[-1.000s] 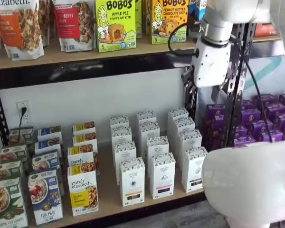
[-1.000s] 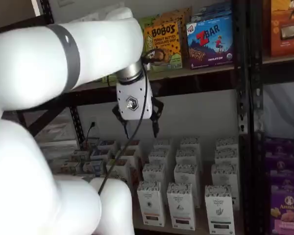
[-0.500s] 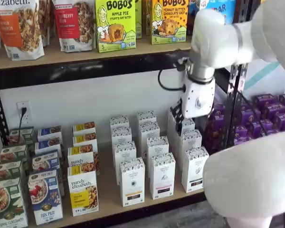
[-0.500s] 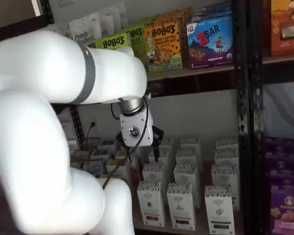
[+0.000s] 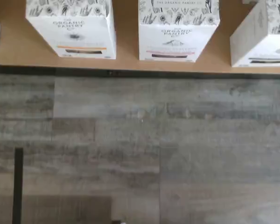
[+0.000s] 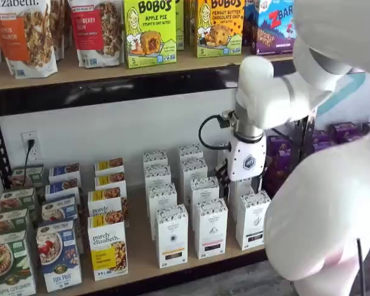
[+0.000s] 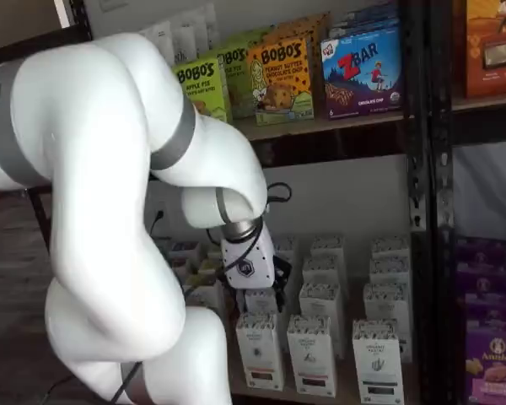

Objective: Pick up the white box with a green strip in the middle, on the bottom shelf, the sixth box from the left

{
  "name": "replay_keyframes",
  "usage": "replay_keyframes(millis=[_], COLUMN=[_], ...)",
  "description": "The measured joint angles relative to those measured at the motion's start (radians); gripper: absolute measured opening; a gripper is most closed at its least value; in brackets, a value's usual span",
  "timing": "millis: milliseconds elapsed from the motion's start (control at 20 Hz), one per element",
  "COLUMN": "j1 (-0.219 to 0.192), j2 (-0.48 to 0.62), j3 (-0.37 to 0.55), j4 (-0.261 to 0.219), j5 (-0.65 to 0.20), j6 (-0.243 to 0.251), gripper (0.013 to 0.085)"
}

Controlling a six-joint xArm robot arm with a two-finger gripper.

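The white box with the dark green band (image 6: 251,219) stands at the right end of the front row of white cartons on the bottom shelf (image 6: 139,248). It also shows in a shelf view (image 7: 377,361) and at an angle in the wrist view (image 5: 265,36). Next to it stand the like cartons with a pink band (image 6: 211,227) and a yellow-orange band (image 6: 171,235). My gripper (image 6: 242,185) hangs over the floor in front of the cartons, apart from the green-band box. Its white body also shows in a shelf view (image 7: 248,268). The fingers are spread wide open, with a gap between them.
Cereal and granola boxes (image 6: 108,250) fill the shelf's left side. Purple boxes (image 6: 348,132) sit beyond a black upright (image 7: 420,194) at the right. Snack boxes (image 6: 149,31) line the shelf above. My own white arm fills much of both shelf views. Grey plank floor (image 5: 140,149) lies below the shelf edge.
The arm has come down from the upper-shelf level and shifted left, so the gripper now hangs in front of the white cartons on the bottom shelf.
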Motion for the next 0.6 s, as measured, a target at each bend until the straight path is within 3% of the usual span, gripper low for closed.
replay_keyframes(millis=[150,450,600], j1=[-0.021,-0.095,-0.142], j2=[0.141,0.445,0.582], j3=[-0.011,-0.117,-0.184], j4=[-0.003,0.011,-0.017], j5=[-0.152,-0.313,-0.395], j6=[-0.016,-0.101,-0.121], gripper=[0.0850,0.0850,0.0850])
